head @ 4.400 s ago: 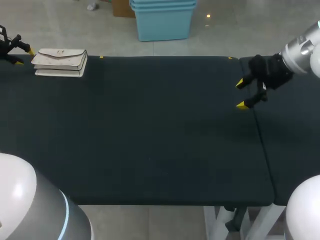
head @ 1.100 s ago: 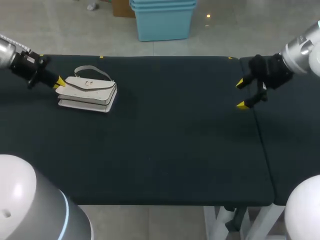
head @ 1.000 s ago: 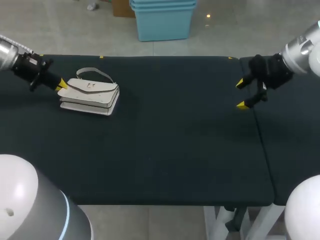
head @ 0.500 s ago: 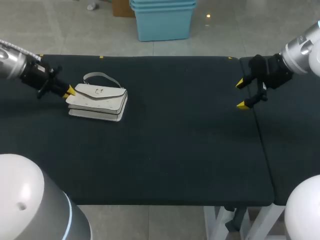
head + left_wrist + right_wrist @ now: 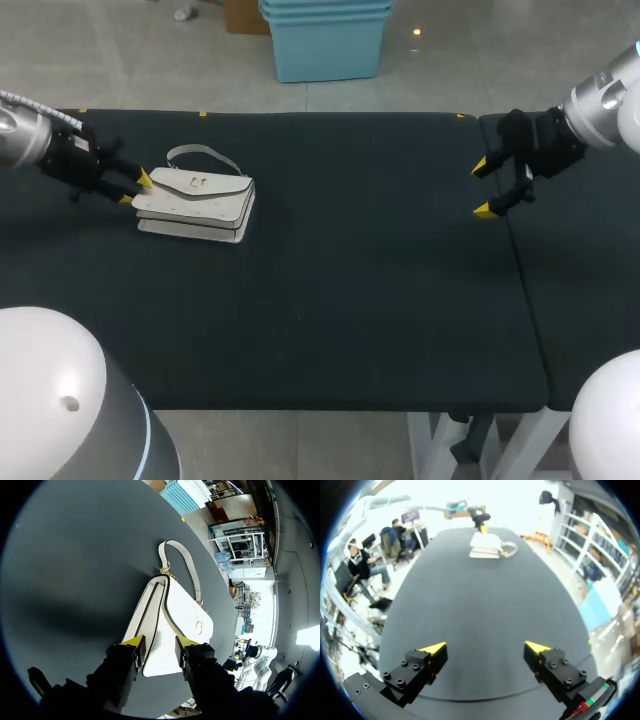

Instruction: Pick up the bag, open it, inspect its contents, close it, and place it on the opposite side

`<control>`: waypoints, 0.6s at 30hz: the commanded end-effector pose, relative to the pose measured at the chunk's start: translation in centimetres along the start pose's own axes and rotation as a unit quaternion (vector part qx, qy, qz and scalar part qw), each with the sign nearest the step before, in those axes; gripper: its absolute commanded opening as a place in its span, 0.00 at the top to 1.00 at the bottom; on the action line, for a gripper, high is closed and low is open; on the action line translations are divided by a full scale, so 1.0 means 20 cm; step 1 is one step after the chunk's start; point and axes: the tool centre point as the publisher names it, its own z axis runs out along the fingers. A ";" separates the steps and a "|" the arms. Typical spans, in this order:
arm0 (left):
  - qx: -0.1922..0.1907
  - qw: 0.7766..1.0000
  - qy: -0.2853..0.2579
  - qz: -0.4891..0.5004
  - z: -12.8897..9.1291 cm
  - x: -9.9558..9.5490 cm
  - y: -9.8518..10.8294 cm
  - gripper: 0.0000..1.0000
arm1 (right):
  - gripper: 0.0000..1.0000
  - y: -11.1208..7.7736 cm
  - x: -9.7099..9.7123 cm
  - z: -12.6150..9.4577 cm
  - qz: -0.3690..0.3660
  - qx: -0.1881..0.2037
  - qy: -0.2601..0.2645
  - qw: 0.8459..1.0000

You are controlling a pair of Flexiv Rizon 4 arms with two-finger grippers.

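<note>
While the bag (image 5: 200, 195) lies flat at the surface's (image 5: 350, 300) left side, left claw (image 5: 134, 188) stands parted astride its end, apparently just letting go; right claw (image 5: 482, 188) hovers open, well apart, presumably to receive.

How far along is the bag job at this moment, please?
Barely begun. Done: bag pulled in from the far left corner; the bag lies flat on the left part of the table, flap closed. In hand: the left gripper sits at the bag's end, letting go; the right gripper hangs open, far off. Left: lifting, opening, inspecting, closing, placing it on the right side.
</note>
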 end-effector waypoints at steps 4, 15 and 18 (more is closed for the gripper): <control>-0.013 1.000 -0.006 0.010 -0.06 -0.03 0.01 0.54 | 0.00 0.00 0.00 0.00 0.000 -0.001 0.001 1.000; -0.147 0.986 0.026 0.076 -0.15 -0.06 -0.04 0.39 | 0.00 0.00 0.00 0.00 0.000 -0.001 0.001 1.000; -0.169 0.981 0.012 0.094 -0.15 -0.05 -0.05 0.41 | 0.00 0.00 0.00 0.00 0.000 -0.001 0.001 1.000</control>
